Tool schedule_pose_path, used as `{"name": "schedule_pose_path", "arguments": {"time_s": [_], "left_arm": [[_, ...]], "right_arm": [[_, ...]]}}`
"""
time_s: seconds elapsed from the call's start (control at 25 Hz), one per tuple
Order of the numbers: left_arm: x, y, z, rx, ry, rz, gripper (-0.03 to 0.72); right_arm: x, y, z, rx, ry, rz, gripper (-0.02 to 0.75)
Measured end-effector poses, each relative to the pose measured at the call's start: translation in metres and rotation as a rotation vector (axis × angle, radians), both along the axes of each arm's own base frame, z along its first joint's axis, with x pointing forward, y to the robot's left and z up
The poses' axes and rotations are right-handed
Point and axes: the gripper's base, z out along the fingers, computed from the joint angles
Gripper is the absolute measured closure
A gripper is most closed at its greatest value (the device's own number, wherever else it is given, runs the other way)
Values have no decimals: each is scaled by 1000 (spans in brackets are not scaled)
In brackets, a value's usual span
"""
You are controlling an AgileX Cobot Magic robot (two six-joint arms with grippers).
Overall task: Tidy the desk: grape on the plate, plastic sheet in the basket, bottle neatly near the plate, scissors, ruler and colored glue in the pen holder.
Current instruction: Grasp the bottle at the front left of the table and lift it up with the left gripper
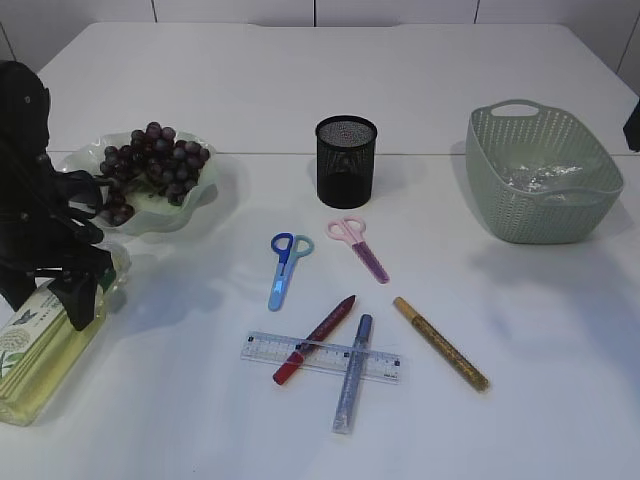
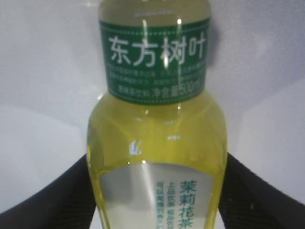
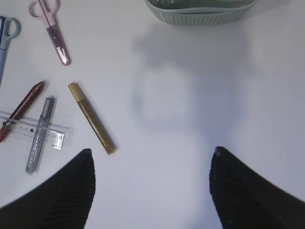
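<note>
The left claw (image 1: 75, 290) has its jaws on either side of the bottle (image 1: 40, 345), which seems to lie tilted on the surface, and appears clamped on its smooth, slippery, liquid-heavy body; a hold at the narrower waist looks safest. The plate (image 1: 205, 185) of grapes (image 1: 150, 160) sits just beyond it, the likeliest obstacle, while the right claw (image 3: 152, 191) hangs apart and empty, glue pens (image 3: 90, 117) ahead-left.

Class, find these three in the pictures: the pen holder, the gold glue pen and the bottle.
pen holder (image 1: 346, 165), exterior view, front mesh wall.
gold glue pen (image 3: 91, 117), right wrist view, mid-barrel.
bottle (image 2: 157, 143), left wrist view, shoulder below green label.

two scissors (image 1: 291, 268), three glue pens (image 1: 352, 372), one ruler (image 1: 320, 357), one bottle (image 1: 45, 350), one basket (image 1: 500, 200)
</note>
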Motion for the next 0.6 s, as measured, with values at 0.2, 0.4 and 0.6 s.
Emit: {"name": "schedule_pose_path", "arguments": {"time_s": [0.2,0.4,0.6], "left_arm": [[1,0,-3,1,4,0,155],[2,-1,-13,-2,22,3,146],[2,-1,-17,-2,27,3,148]], "right_arm": [[0,0,0,2,0,0,176],[0,0,0,2,0,0,176],[0,0,0,4,0,0,176]]}}
